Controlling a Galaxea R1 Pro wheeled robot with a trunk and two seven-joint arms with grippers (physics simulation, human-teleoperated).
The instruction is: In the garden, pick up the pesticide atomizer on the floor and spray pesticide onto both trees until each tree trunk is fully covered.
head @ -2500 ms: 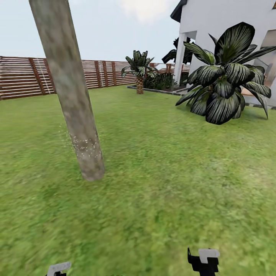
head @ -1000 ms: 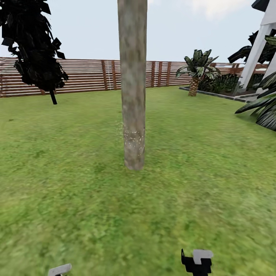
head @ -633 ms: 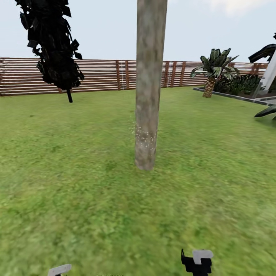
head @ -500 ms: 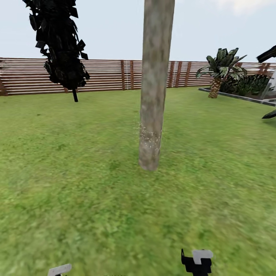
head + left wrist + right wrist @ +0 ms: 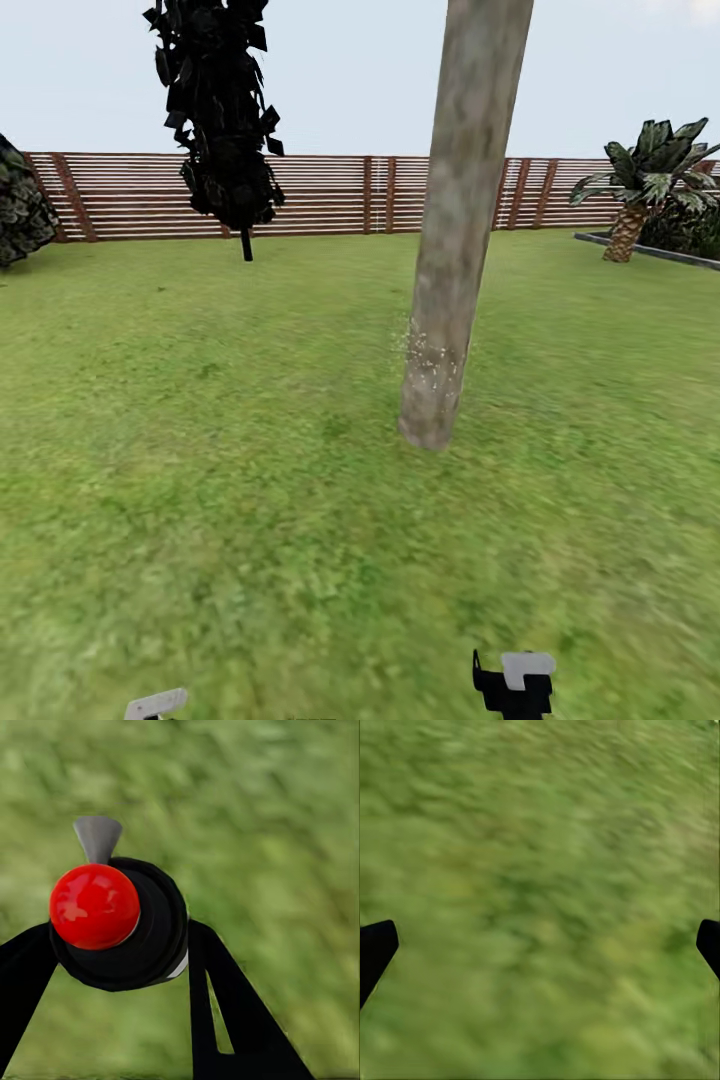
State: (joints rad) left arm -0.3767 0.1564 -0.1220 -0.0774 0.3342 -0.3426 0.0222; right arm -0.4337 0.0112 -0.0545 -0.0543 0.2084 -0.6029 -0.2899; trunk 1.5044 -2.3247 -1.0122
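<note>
One tree trunk (image 5: 455,250), thick and mottled grey-tan, rises from the grass floor (image 5: 250,480) a little right of centre in the head view. A band of white pesticide specks (image 5: 435,355) clings low on it. The pesticide atomizer (image 5: 112,919) has a black body, a red round knob and a grey nozzle. My left gripper (image 5: 120,934) is shut on it, a black finger on either side. A grey part of the left arm (image 5: 155,703) peeks in at the head view's lower edge. My right gripper (image 5: 544,937) is open over bare grass, and shows black and white (image 5: 515,682) low in the head view.
A brown slatted fence (image 5: 330,195) closes the lawn at the back. A thin-trunked dark-leaved tree (image 5: 222,110) stands at the back left, a bush (image 5: 15,215) at the far left and a short palm (image 5: 650,180) at the right.
The head camera has swung left: the trunk now sits further right in the picture, the house and big-leaved plant have left it, and the dark tree and bush have come in. Both grippers are unchanged.
</note>
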